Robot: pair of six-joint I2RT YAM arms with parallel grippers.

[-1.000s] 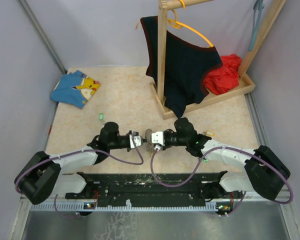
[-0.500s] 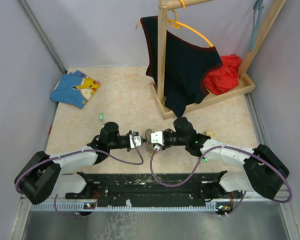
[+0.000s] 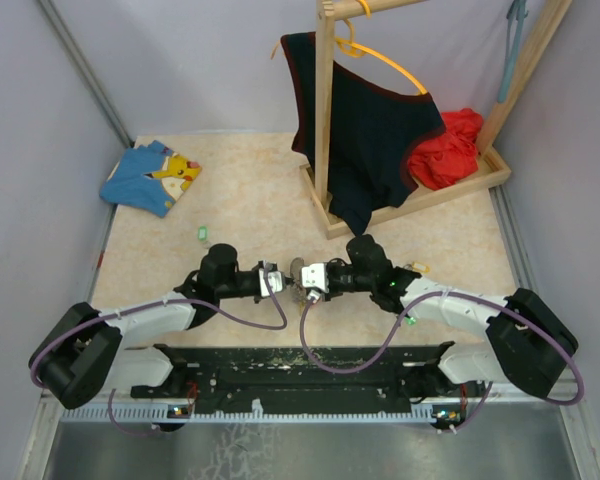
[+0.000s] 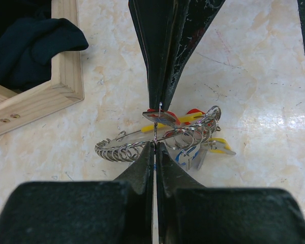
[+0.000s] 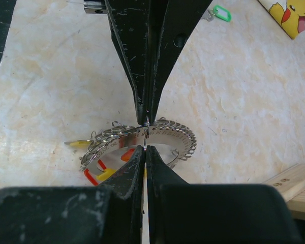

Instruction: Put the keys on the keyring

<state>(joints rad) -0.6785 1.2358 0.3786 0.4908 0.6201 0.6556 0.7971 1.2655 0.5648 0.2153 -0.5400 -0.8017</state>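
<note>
The keyring point(image 4: 142, 148) is a curved silver band strung with several small split rings, held up off the table with red, yellow and blue tags point(image 4: 193, 116). Seen from the right wrist, the band point(image 5: 168, 133) carries stamped numbers. My left gripper point(image 4: 155, 145) and right gripper point(image 5: 145, 147) meet tip to tip over it. Both are shut on opposite sides of one thin split ring point(image 4: 156, 128) that stands edge-on between them. A yellow-headed key point(image 4: 221, 147) lies against the bunch. A green-tagged key point(image 3: 202, 233) lies apart, to the far left. From above, the grippers' tips point(image 3: 292, 283) hide most of the bunch.
A wooden clothes rack with a base frame point(image 3: 325, 215) stands behind, holding a black garment point(image 3: 365, 140) on an orange hanger. A red cloth point(image 3: 450, 150) lies in the frame. A blue cartoon-print cloth point(image 3: 150, 177) lies far left. The frame's corner point(image 4: 66, 96) is close to the keyring.
</note>
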